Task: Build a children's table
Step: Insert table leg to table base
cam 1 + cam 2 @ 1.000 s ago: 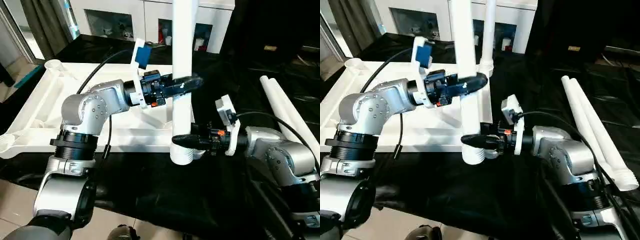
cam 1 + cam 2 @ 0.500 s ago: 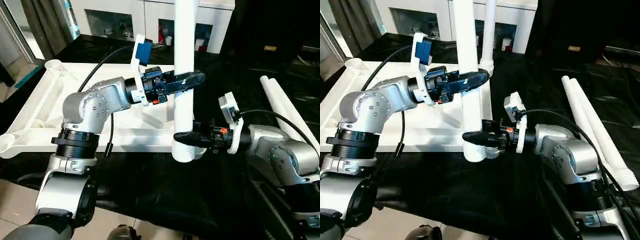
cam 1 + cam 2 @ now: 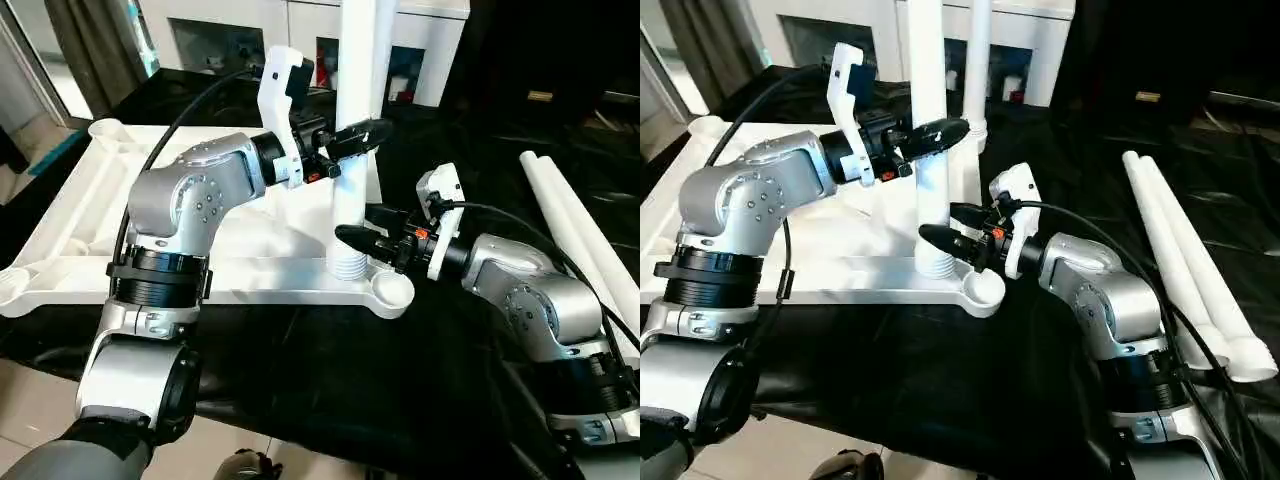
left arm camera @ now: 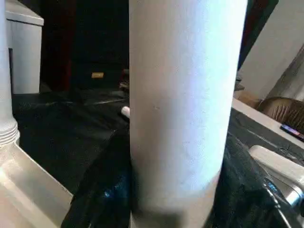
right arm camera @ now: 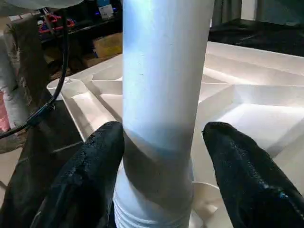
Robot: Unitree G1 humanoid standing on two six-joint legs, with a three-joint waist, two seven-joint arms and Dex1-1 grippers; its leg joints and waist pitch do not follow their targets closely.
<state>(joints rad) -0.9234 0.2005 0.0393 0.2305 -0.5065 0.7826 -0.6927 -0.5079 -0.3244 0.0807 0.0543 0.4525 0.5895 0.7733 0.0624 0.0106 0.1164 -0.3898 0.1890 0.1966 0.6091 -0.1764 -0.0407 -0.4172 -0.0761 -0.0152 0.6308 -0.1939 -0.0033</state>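
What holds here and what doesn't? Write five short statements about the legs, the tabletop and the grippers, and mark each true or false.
1. The left gripper is shut on an upright leg. True.
2. That leg's ribbed end sits inside the near corner socket. False: the socket is empty, and the ribbed end is just beside it, at the tabletop's near edge.
3. Two more legs lie on the black cloth to the robot's right. True.
4. The tabletop lies with its flat side up. False: its ribbed underside faces up.
5. The right gripper is at the same leg, lower than the left gripper. True.
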